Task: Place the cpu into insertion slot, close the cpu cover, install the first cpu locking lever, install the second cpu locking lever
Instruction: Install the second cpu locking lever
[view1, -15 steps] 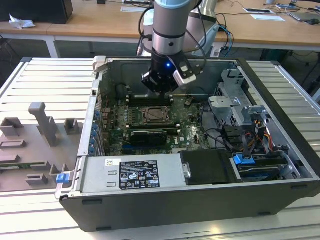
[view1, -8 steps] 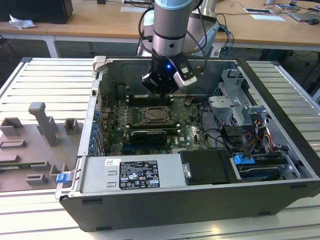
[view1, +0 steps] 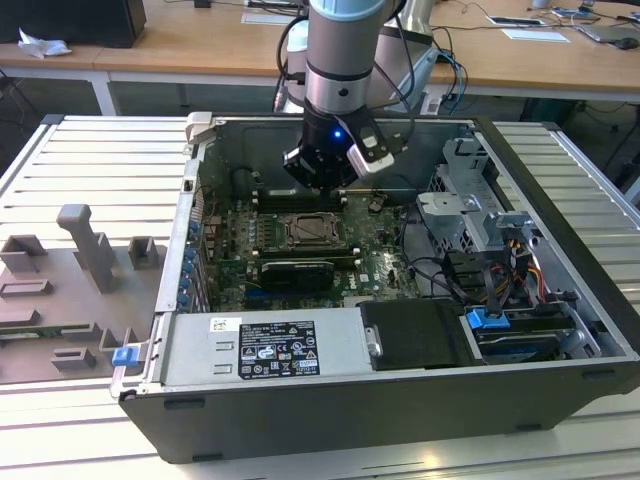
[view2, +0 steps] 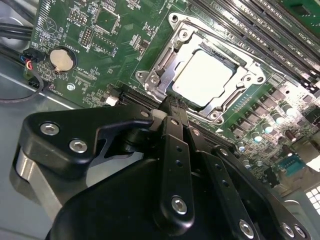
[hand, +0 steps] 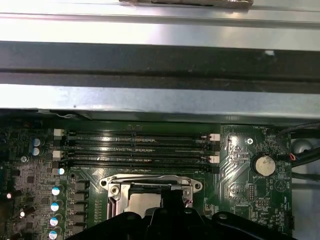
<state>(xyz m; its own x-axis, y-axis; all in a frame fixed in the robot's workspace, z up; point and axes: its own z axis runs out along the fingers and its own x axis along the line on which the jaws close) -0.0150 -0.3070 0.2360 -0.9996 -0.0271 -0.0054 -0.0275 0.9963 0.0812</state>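
We see the gripper (view1: 322, 178) hovering above the socket inside the open computer case (view1: 560, 300).

In the second wrist view the cpu (view2: 202, 77) lies flat in its insertion slot, with the cpu cover (view2: 165, 60) closed as a silver frame around it. The jaws look pressed together with nothing between them, their tip just over the cover's near edge. On the green motherboard (view2: 85, 55) we find a round coin battery (view2: 62, 59) well apart from the socket and memory slots (hand: 135, 150) beside it.
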